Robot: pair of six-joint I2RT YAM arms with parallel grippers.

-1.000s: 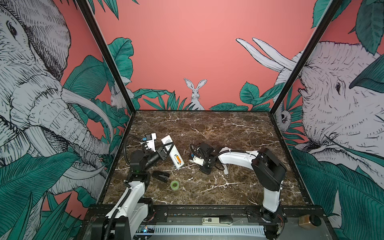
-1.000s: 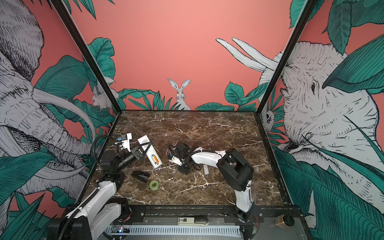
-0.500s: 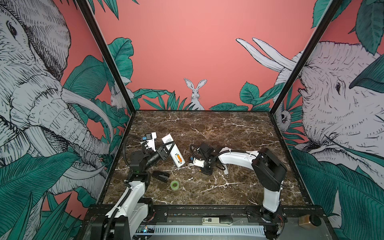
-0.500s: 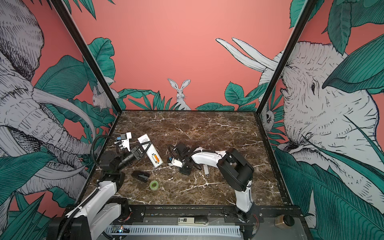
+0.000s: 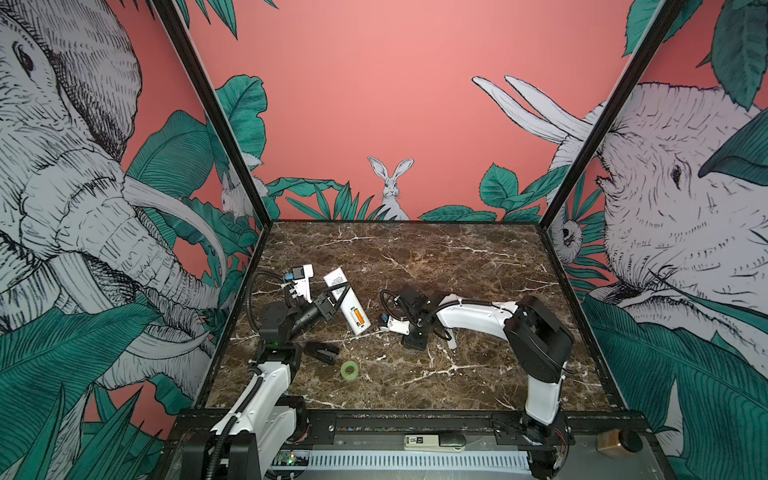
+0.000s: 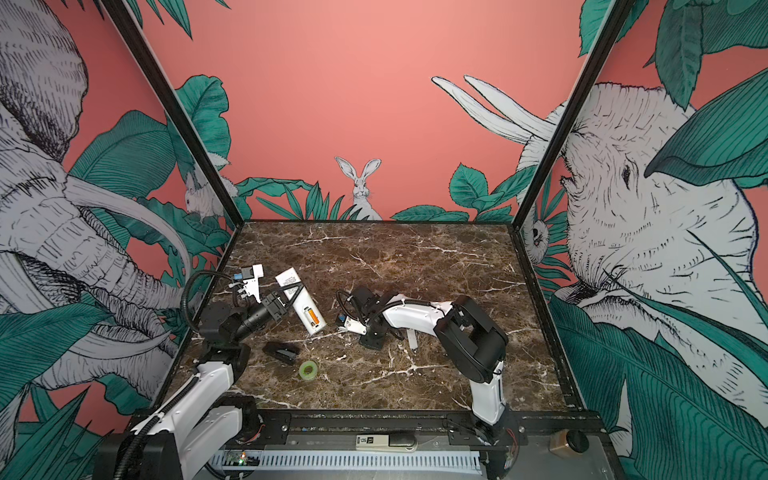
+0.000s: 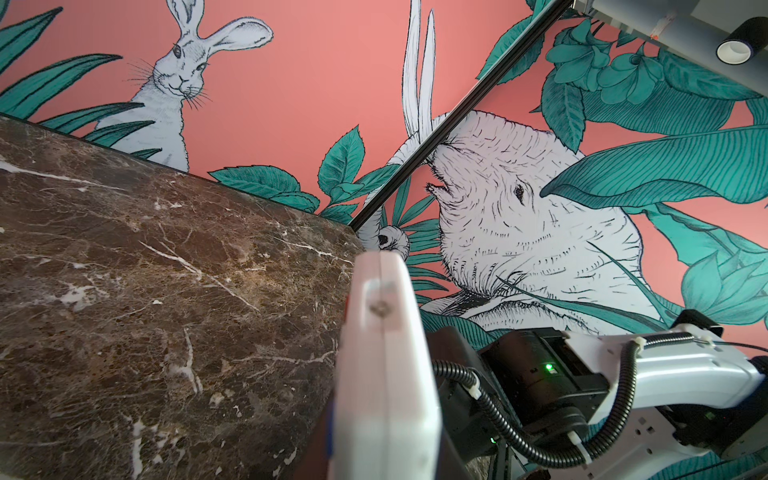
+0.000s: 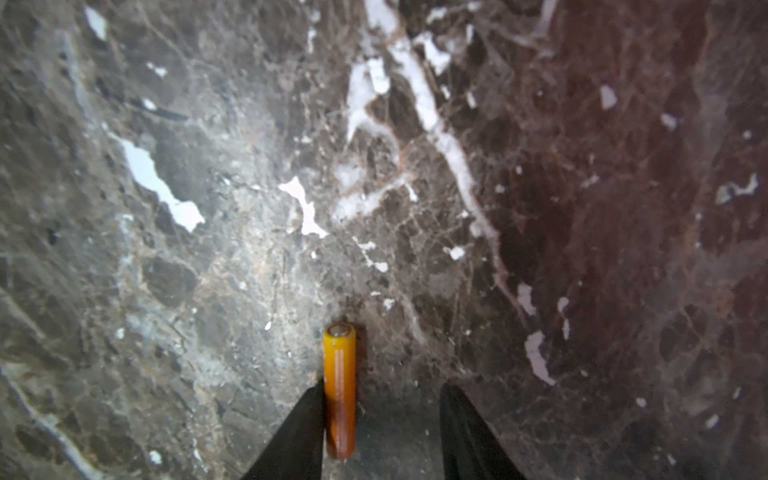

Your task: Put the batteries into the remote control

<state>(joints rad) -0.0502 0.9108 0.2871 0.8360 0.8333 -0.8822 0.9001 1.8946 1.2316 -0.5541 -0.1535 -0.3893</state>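
**White shells, black joints**

My left white-shelled arm (image 5: 266,386) and right white-shelled arm (image 5: 478,322) wear white covers between blocky black joint housings (image 5: 540,336). A black ribbed cable hose (image 7: 498,415), cinched with white zip ties (image 7: 638,345), loops along each. A small green light (image 7: 549,367) glows on one joint. My right jaws: two black tapering blades.

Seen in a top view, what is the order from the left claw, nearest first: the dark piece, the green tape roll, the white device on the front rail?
From the left claw:
1. dark piece, just frontward of it.
2. green tape roll, farther frontward.
3. white device, on the front rail.
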